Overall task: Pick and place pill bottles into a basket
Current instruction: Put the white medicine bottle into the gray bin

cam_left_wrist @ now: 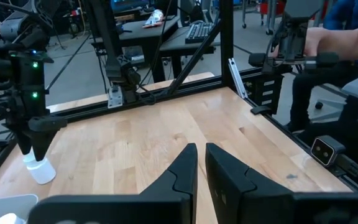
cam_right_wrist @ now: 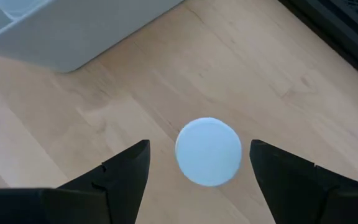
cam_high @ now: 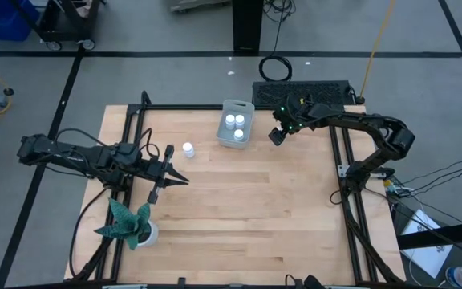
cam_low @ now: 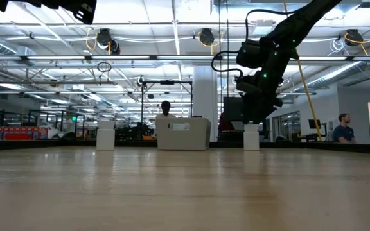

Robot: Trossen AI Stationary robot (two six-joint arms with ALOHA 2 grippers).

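Note:
The pale basket [cam_high: 235, 126] stands at the table's far middle and holds three white pill bottles [cam_high: 234, 122]. One bottle [cam_high: 188, 149] stands upright on the table to its left. Another bottle [cam_right_wrist: 208, 151] stands upright to the basket's right, under my right gripper [cam_right_wrist: 199, 163]. That gripper is open, points down, and has a finger on either side of the bottle's cap with gaps on both sides. The low view shows it just above this bottle [cam_low: 252, 136]. My left gripper [cam_high: 171, 171] is shut and empty at the table's left.
A green plant in a white pot [cam_high: 131, 225] stands at the near left corner. A black ridged box [cam_high: 303, 91] lies beyond the far edge, behind my right arm. Bare wood lies across the table's middle and near side. People show in the room beyond the table.

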